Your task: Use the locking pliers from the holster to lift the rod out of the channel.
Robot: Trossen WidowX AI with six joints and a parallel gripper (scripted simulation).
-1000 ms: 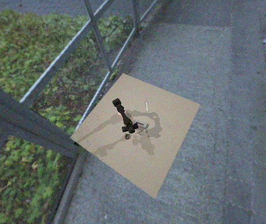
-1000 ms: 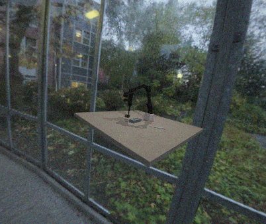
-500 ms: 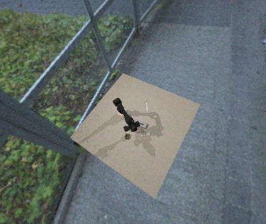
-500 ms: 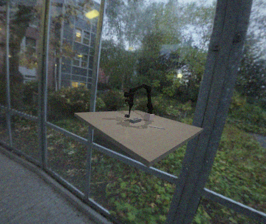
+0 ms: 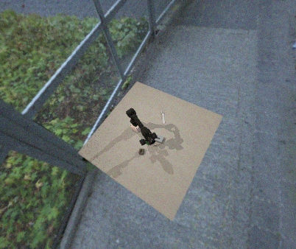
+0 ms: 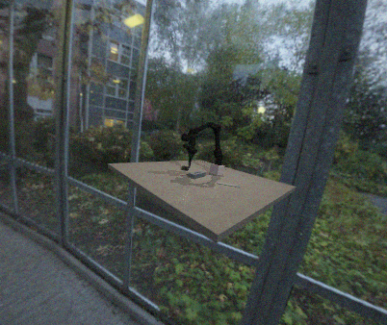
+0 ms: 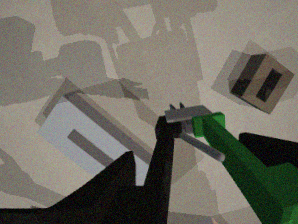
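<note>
Tan tabletop (image 5: 196,125) (image 6: 208,207) (image 7: 280,25) supports the pale slotted block (image 5: 160,138) (image 6: 196,175) (image 7: 56,122), left of the locking pliers (image 7: 240,167) in wrist view, slot slanting (rod not discerned); pliers are held by the half-open-plus gripper (image 5: 150,140) (image 6: 186,167) (image 7: 186,145).

Top view: slotted block (image 5: 160,139) (image 6: 196,175) (image 7: 60,122) on worktop (image 5: 174,177) (image 6: 193,202) (image 7: 20,112), just right of gripper (image 5: 150,140) (image 6: 189,165) (image 7: 186,149). Pliers (image 7: 212,125) between fingers, above worktop. Small box (image 5: 141,151) (image 6: 185,168) (image 7: 272,82) lower left of block. Thin strip (image 5: 163,117) (image 6: 228,185) above block, apart, on worktop.
</note>
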